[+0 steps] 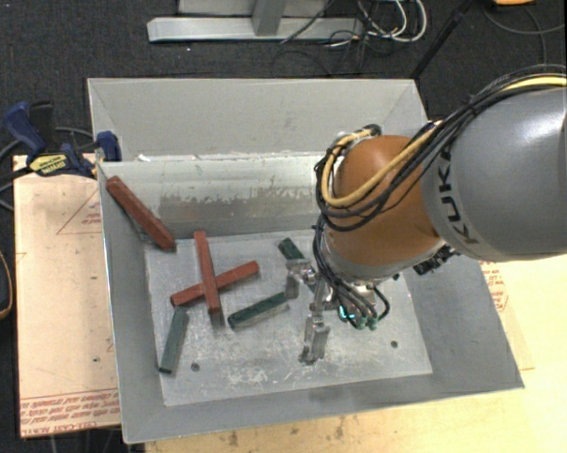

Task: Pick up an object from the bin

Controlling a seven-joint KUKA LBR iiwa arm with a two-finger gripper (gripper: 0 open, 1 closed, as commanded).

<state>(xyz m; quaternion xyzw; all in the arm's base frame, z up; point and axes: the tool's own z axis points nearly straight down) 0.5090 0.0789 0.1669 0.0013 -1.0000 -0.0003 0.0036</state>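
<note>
My gripper (305, 314) hangs under the orange wrist cover, right of the bin's middle, low over the floor. Its fingers stand open, one fingertip (313, 346) near the floor and the other (294, 288) further back. The right end of a dark green stick (258, 311) lies just left of the gap, close to the far finger. A short dark green block (291, 249) lies a little behind the gripper. Nothing shows between the fingers.
Two red-brown sticks lie crossed (209, 282) left of centre. Another red-brown stick (140, 214) leans in the back left corner. A second dark green stick (173, 339) lies at the front left. The arm reaches in from the right.
</note>
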